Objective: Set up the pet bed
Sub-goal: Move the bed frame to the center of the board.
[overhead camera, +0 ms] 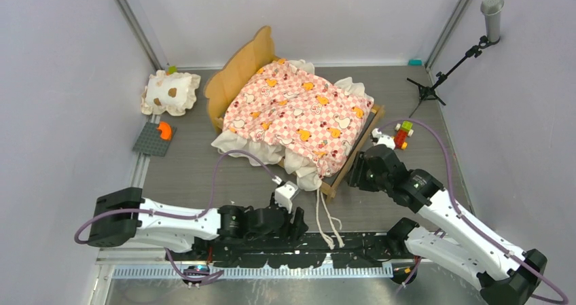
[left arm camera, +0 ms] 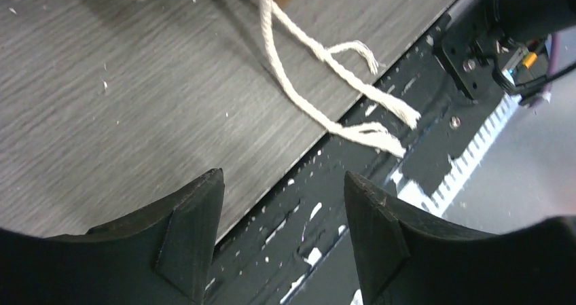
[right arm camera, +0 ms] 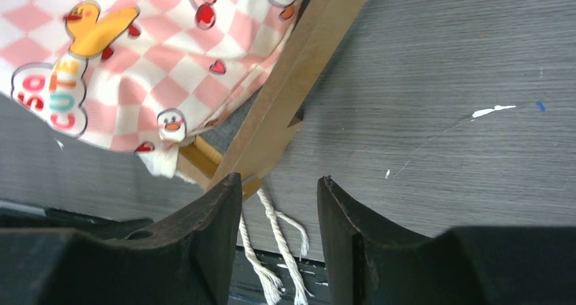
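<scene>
while both arms sit low at the near edge of the table (overhead camera: 197, 176), the pet bed (overhead camera: 299, 111) lies about the table's middle. its long axis runs on a diagonal, with the wavy headboard (overhead camera: 243, 70) toward the far left corner and the foot toward the near right.

your left gripper (left arm camera: 282, 183) stands wide with nothing between its fingers, over the table's near edge and apart from the white cords (left arm camera: 319, 54). your right gripper (right arm camera: 278, 183) is parted more narrowly at the bed's foot corner and grips nothing. one finger (right arm camera: 217, 217) may be touching the wooden rail (right arm camera: 292, 81), but the view is too tight to be sure.

from above you count one bed, two cords trailing off its foot, one spotted pillow (overhead camera: 170, 93) near the far left corner, one grey plate (overhead camera: 151, 140) by the left edge and one small block toy (overhead camera: 403, 135) right of the bed. both wrist views show the cords ending in three frayed tails. only the right wrist view shows the mattress print up close.
</scene>
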Controlling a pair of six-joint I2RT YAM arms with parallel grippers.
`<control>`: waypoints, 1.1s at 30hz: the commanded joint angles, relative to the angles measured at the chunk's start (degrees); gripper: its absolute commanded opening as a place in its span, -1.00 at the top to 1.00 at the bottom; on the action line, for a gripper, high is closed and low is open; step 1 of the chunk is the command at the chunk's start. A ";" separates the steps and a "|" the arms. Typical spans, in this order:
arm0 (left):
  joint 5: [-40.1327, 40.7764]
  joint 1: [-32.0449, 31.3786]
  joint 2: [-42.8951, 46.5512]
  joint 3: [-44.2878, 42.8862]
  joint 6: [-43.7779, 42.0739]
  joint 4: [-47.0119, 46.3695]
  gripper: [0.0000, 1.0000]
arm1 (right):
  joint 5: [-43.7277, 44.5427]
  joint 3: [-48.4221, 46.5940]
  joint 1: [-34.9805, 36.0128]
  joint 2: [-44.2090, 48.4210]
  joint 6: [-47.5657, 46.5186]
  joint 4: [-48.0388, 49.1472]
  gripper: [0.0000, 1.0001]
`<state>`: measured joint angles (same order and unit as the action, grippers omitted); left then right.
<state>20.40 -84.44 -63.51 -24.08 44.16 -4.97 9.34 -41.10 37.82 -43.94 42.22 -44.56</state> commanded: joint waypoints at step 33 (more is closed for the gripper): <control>-5.00 22.63 -4.40 -3.24 -2.03 -6.11 -0.24 | 22.38 -1.05 19.59 -22.84 5.93 13.48 0.23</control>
<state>15.68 -63.57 -71.50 -26.94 44.34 -14.96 26.96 -37.08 61.89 -63.24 50.96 -38.89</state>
